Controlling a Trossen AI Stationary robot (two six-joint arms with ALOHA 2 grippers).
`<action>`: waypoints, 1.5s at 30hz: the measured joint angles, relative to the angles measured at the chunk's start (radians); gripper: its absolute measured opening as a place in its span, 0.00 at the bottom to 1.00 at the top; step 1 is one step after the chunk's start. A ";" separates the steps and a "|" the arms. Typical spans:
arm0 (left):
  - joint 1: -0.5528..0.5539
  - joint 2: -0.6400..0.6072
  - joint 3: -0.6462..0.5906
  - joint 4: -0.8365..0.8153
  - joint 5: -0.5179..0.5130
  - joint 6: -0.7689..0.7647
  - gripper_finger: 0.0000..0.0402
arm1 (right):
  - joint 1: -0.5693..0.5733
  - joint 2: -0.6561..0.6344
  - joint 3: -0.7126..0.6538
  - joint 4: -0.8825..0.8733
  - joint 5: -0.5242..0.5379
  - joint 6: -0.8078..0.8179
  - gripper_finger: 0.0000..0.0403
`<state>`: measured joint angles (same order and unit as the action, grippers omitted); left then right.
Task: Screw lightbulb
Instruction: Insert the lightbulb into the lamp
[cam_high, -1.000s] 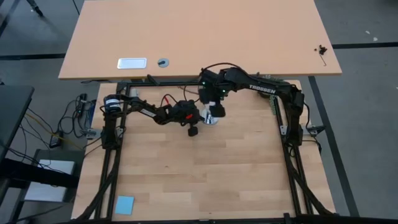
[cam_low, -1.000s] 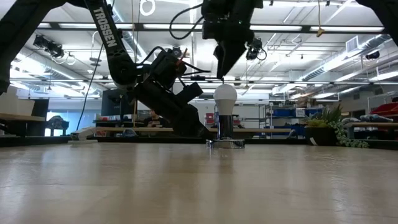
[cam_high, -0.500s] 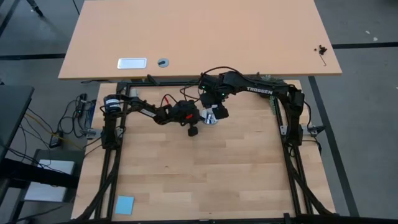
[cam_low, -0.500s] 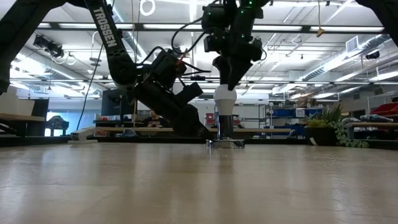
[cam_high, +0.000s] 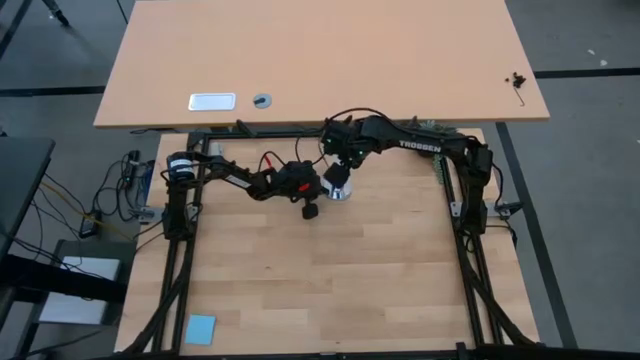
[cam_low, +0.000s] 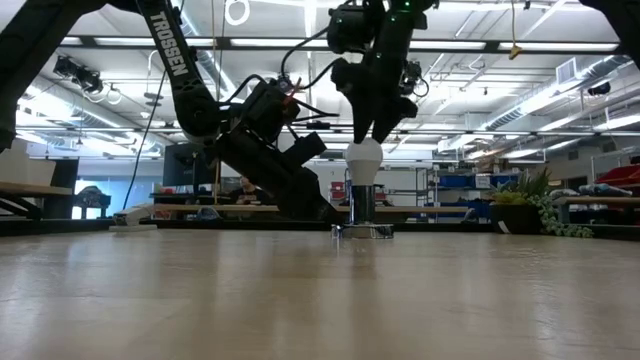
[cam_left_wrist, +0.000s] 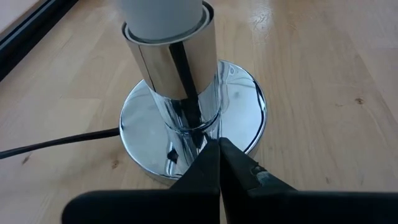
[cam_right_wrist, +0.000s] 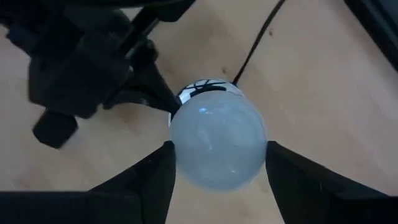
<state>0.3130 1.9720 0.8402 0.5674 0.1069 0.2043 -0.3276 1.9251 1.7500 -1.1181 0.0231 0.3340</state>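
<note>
The white lightbulb (cam_low: 364, 162) stands upright with its lower end inside a silver socket tube (cam_left_wrist: 173, 68), which rises from a round mirror-bright base disc (cam_left_wrist: 245, 102) lying flat on the wooden table. My right gripper (cam_right_wrist: 219, 155) hangs over it, pointing down, with the bulb's dome (cam_right_wrist: 217, 143) between its fingers. My left gripper (cam_left_wrist: 219, 146) comes in low and slanting from the table's left, shut, its tips at the foot of the socket. In the high view the bulb (cam_high: 338, 187) sits between both grippers at the table's far middle. My left gripper presses its shut fingertips (cam_left_wrist: 208, 155) on the base disc, right at the foot of the socket tube (cam_left_wrist: 189, 127), slanting down from the table's left; the disc lies flat on the table. My right gripper pinches the bulb's rounded dome (cam_right_wrist: 180, 146) between its two fingers, on opposite sides. The fingers (cam_right_wrist: 283, 168) come from above, pointing down. The bulb stands upright in the socket.
A black cord (cam_left_wrist: 56, 143) runs from the base disc across the table toward its far edge. A blue card (cam_high: 200, 328) lies at the near left corner. A second tabletop (cam_high: 400, 60) lies beyond the far rail, with a white plate (cam_high: 212, 101).
My right gripper has come down from just above the bulb onto its dome and has rolled about its own axis. The bulb, the socket and my left gripper have stayed where they were.
</note>
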 joint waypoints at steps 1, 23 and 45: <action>0.000 0.000 0.000 0.000 0.000 0.000 0.00 | 0.006 0.000 0.000 0.004 0.001 0.018 0.61; 0.000 0.000 0.000 0.000 0.002 0.000 0.00 | 0.026 0.008 0.087 -0.033 0.017 -0.730 0.78; 0.000 0.000 0.000 0.000 0.001 0.000 0.00 | 0.033 0.005 0.026 0.025 0.029 -0.081 0.64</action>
<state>0.3130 1.9717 0.8398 0.5674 0.1081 0.2046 -0.2951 1.9301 1.7758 -1.0931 0.0518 0.2530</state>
